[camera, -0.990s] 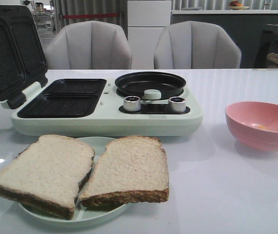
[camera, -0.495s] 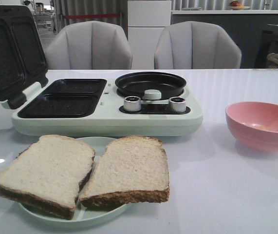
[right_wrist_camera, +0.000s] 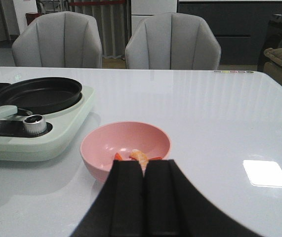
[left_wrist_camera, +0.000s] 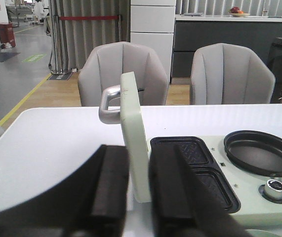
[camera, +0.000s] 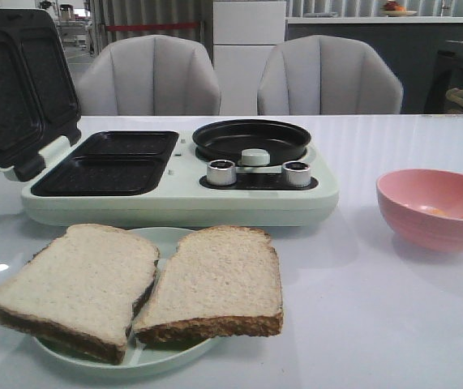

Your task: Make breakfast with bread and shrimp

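The bread (camera: pixel 134 284) is pale whitish-tan with brown crusts, and its plate (camera: pixel 146 358) is pale green. The cooker (camera: pixel 182 190) is also pale green, with black smooth plates (camera: pixel 109 162) and a plain black pan (camera: pixel 251 139). The bowl (camera: pixel 438 209) is pink, the shrimp (right_wrist_camera: pixel 140 156) in it pink-orange, and the table (camera: pixel 377 324) is glossy white.

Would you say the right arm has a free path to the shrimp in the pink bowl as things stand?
Probably yes: the right gripper, fingers together, sits just before the pink bowl, whose open top exposes the shrimp, with nothing between them.
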`<act>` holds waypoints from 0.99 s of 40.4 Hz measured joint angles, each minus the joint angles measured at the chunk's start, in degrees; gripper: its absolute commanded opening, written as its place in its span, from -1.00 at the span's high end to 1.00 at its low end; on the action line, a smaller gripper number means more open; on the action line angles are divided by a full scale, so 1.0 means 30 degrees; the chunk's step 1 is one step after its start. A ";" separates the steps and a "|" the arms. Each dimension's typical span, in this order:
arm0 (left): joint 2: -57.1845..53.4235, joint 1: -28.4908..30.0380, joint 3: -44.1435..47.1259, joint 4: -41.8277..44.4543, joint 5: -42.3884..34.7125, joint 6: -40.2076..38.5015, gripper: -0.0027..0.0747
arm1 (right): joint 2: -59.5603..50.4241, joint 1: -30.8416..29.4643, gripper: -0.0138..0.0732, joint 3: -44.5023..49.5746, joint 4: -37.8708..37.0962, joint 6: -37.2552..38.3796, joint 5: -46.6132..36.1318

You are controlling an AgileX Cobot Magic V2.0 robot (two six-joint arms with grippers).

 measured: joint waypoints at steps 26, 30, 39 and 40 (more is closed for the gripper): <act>0.0560 -0.0584 0.0000 0.0215 0.1584 0.2479 -0.24 | 0.0000 0.0000 0.76 0.0000 0.0000 0.0000 0.0000; 0.1233 -0.1507 0.0000 0.2185 0.2815 0.3217 -0.24 | 0.0000 0.0000 0.76 0.0000 0.0000 0.0000 0.0000; 0.3250 -0.4512 0.0000 0.6627 0.4964 0.3533 -0.24 | 0.0000 0.0000 0.76 0.0000 0.0000 0.0000 0.0000; 0.3493 -0.5024 0.0000 0.7126 0.5152 0.3533 -0.24 | 0.0000 0.0000 0.76 0.0000 0.0000 0.0000 0.0000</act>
